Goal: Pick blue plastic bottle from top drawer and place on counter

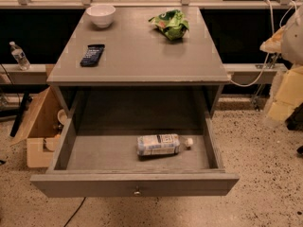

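Gripper partly seen at right edge of camera view; it is fully open. Blue plastic bottle (158,144) is laid on side on floor of open top drawer (94,184), right of centre, apart from walls, cap pointed right. Approach is best made from above, jaws set across short axis, closed on label middle; round body may roll. Label pale blue-white with dark patch, cap white. For placing, bare middle of counter (142,56) is suggested.

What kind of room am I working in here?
Probably a lab or test space: speckled hard floor, cardboard box and loose cables beside the grey cabinet. The hand is partly in view.
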